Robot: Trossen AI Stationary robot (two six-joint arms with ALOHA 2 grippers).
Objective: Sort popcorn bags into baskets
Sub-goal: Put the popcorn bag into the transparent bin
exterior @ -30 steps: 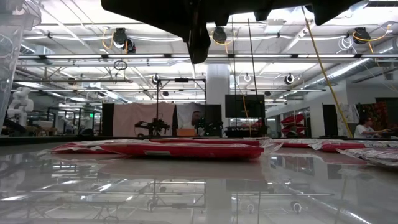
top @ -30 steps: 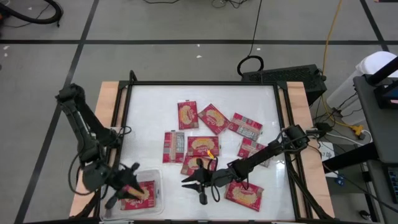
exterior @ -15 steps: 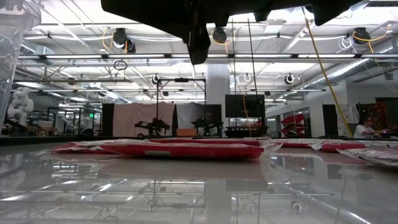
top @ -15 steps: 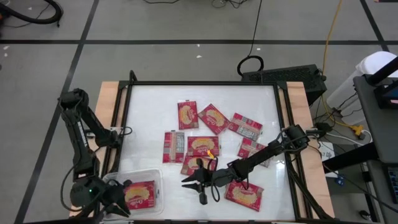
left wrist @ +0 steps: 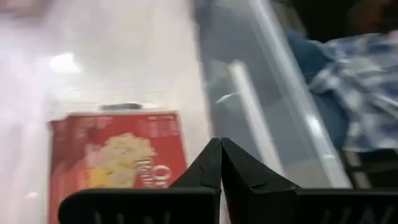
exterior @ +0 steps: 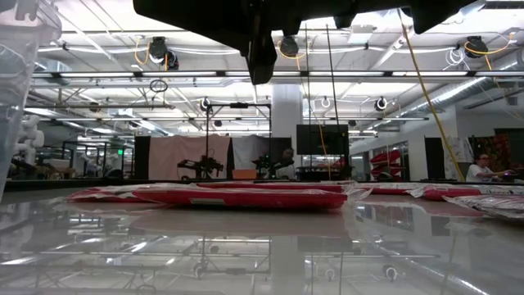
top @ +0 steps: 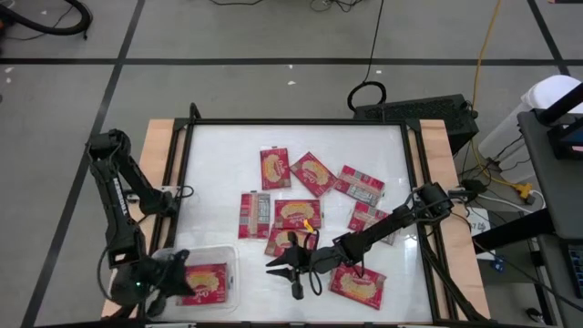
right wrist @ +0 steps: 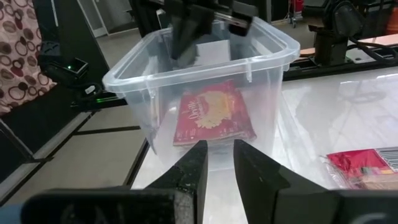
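One flat red popcorn packet (top: 205, 282) was seen lying face up inside the clear, shallow plastic tub (top: 229, 260) at the table's near left corner, with the left gripper (top: 173, 266) poised over the tub's left side, its fingers pressed together and empty. Eight more red packets (top: 312, 173) were scattered across the white tabletop (top: 219, 155). The right gripper (top: 284, 265) was held low near the table's near middle, just beside the closest packets, its fingers parted by a narrow gap with nothing between them.

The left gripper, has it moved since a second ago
Yes. In the high view the left gripper has pulled back from over the packet in the clear tub to the tub's outer left edge, fingers shut and empty.
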